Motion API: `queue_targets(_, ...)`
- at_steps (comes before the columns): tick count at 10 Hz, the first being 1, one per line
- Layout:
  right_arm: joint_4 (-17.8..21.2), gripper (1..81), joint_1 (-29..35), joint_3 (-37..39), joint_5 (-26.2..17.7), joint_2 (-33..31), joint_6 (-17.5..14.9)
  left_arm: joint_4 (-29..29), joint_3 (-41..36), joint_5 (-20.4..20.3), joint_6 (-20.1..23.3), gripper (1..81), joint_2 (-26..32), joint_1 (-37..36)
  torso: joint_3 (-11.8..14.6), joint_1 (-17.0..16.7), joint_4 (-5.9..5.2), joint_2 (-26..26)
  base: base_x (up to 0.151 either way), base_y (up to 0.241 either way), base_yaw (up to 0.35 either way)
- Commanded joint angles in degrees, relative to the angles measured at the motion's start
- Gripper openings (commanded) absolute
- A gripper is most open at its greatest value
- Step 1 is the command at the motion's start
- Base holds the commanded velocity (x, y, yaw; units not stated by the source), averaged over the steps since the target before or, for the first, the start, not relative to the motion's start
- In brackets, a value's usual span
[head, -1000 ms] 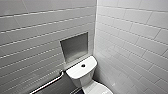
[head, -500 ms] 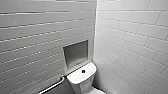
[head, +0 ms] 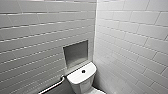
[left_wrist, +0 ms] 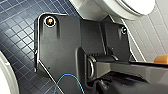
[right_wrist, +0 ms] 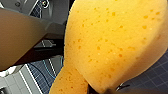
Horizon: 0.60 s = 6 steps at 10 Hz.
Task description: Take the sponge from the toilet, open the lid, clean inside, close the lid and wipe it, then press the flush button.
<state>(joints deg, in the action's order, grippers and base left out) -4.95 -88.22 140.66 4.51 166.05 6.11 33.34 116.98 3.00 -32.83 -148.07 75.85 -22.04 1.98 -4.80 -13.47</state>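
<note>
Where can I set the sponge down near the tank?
The tank lid is bare either side of the flush button; the recessed niche above it looks empty. Tight: the sliver between the lid and the tiled wall, and beside the grab rail.

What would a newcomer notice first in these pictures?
The orange porous sponge looms large in the right wrist view, above dark blue floor tiles. In the head view, the white glossy toilet tank stands in a corner of pale tiled walls, with the small dark round flush button on its top.

Toilet (head: 82, 77) bowl cut off at the head view's lower edge — sponge (right_wrist: 112, 45) blurred, cropped on three sides
</note>
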Motion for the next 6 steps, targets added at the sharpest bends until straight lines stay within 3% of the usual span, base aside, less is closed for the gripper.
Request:
queue_targets(1, 0.7, 1.0, 0.9, 0.8, -3.5, 0.5, 0.1, 1.6, 13.9, -6.0, 0.0, 1.0, -10.1, 4.1, 0.0, 0.0, 0.0, 0.0, 0.0, 0.0, 0.0)
queue_targets(3, 0.8, 1.0, 0.5, 1.6, -3.5, 0.9, 0.1, 1.6, 22.8, -6.1, -0.1, 1.0, -15.6, 5.5, 0.0, 0.0, 0.0, 0.0, 0.0, 0.0, 0.0)
queue_targets(6, 0.4, 1.0, 0.2, 1.7, -3.5, 1.3, 0.1, 1.6, 30.0, -5.4, -0.1, 1.0, -20.5, 7.0, 0.0, 0.0, 0.0, 0.0, 0.0, 0.0, 0.0)
